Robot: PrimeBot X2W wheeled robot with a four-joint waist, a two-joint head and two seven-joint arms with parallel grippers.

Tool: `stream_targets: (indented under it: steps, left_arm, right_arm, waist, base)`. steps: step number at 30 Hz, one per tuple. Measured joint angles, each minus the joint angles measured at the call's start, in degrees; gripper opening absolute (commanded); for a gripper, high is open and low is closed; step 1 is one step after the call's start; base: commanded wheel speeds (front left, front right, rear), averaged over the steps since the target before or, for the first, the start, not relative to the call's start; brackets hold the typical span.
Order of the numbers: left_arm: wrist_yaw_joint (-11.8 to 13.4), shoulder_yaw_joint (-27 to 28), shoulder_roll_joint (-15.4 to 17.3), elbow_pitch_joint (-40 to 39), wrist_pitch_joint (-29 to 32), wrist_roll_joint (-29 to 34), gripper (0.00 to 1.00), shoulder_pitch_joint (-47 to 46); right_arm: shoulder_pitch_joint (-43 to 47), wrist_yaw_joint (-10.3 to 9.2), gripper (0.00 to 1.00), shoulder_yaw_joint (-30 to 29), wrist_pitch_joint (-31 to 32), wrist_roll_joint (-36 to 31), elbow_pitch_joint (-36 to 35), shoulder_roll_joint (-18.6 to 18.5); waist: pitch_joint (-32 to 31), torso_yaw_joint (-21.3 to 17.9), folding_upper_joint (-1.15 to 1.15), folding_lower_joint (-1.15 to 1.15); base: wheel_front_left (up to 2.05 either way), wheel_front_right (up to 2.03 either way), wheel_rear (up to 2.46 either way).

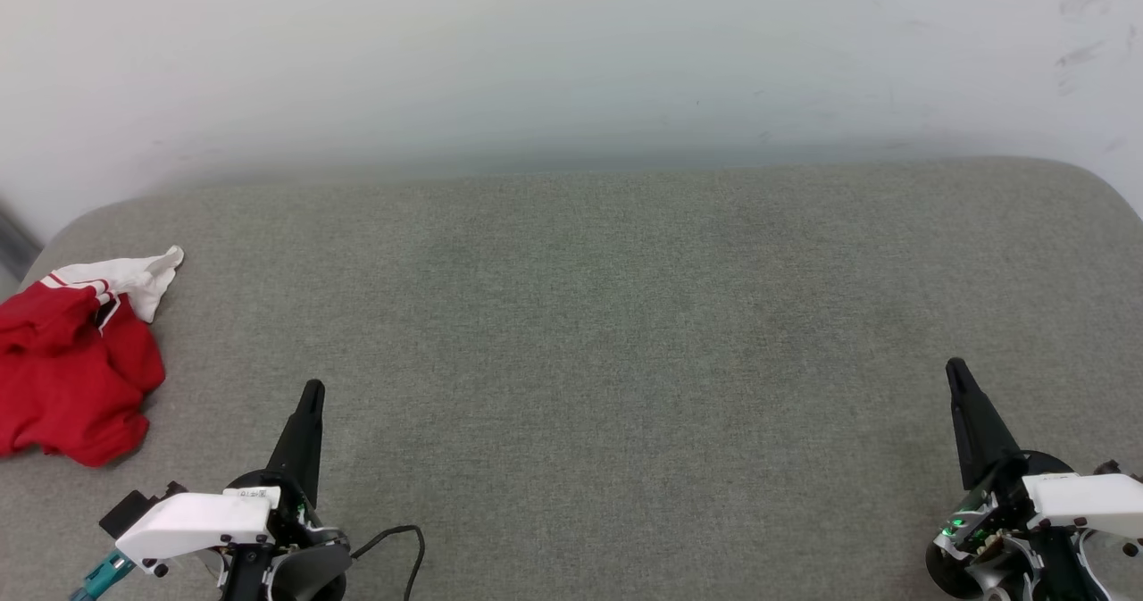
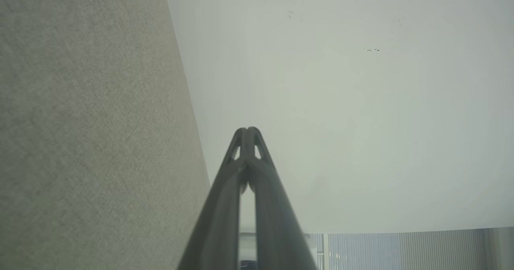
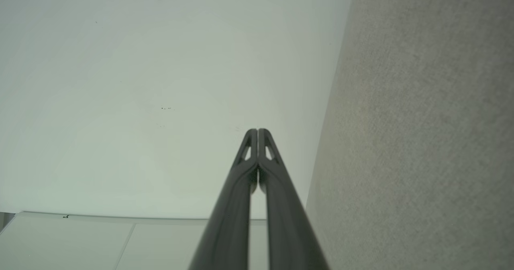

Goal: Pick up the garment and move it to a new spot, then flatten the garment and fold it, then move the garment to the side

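One crumpled garment [image 1: 76,378] lies at the far left of the grey counter [image 1: 571,333], and the edge of the head view cuts off its left part. A white sleeve with striped trim sticks out at its top. The rest is bunched red folds that hide its front. The left gripper [image 1: 312,393] [image 2: 249,130] is near the garment but apart from it, fingers pressed together and holding nothing. The right gripper [image 1: 956,369] [image 3: 257,130], well apart at the lower right, is likewise closed and empty.
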Motion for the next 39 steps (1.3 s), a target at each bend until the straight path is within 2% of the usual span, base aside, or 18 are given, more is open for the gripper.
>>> stream_targets:
  steps: [28, 29, 33, 39]
  left_arm:
    - [0.0, 0.0, 0.0, 0.0, 0.0, 0.0, 0.0, 0.0]
    - [0.0, -0.1, -0.1, 0.3, 0.0, 0.0, 1.0, 0.2]
    - [0.0, -0.3, -0.4, 2.1, -0.2, 0.0, 1.0, 2.2]
    - [0.0, -0.2, -0.4, 0.9, -1.9, 1.6, 1.0, 2.7]
  right_arm:
    - [0.0, 0.0, 0.0, 0.0, 0.0, 0.0, 0.0, 0.0]
    - [0.2, 0.01, 1.0, 0.0, 0.0, 0.0, 0.3, 0.0]
    - [2.2, -0.02, 1.0, 0.1, -0.1, 0.0, 2.3, 0.1]
    - [2.8, -0.02, 1.0, 0.2, -1.7, -1.5, 2.1, 0.1]
  waist:
    - [0.0, 0.0, 0.0, 0.0]
    - [0.0, 0.0, 0.0, 0.0]
    - [0.0, 0.0, 0.0, 0.0]
    - [0.1, -0.1, 0.0, 0.0]
  base:
    - [0.0, 0.0, 0.0]
    - [0.0, 0.0, 0.0]
    - [0.0, 0.0, 0.0]
    - [0.0, 0.0, 0.0]
